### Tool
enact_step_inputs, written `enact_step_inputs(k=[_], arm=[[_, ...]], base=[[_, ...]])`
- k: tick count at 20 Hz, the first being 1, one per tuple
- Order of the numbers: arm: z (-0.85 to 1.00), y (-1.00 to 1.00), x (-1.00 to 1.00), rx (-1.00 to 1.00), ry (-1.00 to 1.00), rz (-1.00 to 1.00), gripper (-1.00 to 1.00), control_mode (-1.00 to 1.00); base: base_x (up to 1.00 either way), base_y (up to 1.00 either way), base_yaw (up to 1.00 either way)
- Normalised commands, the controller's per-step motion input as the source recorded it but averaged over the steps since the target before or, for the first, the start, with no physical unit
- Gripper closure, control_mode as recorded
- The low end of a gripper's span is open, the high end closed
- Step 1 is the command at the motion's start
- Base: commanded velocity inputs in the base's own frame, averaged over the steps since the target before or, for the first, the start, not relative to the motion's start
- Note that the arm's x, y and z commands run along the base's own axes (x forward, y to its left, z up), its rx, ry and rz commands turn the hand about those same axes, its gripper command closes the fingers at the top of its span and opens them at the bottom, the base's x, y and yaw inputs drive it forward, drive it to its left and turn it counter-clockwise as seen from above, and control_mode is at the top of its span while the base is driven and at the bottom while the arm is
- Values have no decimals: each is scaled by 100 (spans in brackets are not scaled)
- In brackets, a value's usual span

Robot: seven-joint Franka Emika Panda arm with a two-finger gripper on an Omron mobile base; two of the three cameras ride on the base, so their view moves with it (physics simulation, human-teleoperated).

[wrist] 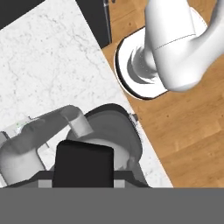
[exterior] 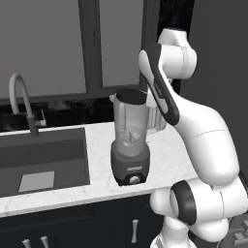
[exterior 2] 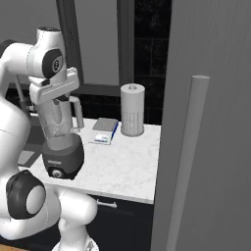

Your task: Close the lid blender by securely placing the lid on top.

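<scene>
Holding: the flat round black lid (exterior: 131, 95) sits at the mouth of the tall clear plastic blender (exterior: 129, 145), on the white marble counter (exterior: 58, 191).
Gripper (wrist: 83, 168): jaws held apart, apparently pinching the lid.
Advice: keep it level, press straight down, then let go.
</scene>
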Motion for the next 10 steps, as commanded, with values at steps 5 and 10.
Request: enact_step_inputs(k=[5,10], arm=[[15,0,-40,0,0,-5,-100,-100],[25,0,-20,-1,0,-9,-100,-100]], base=[[0,0,0],[0,0,0]])
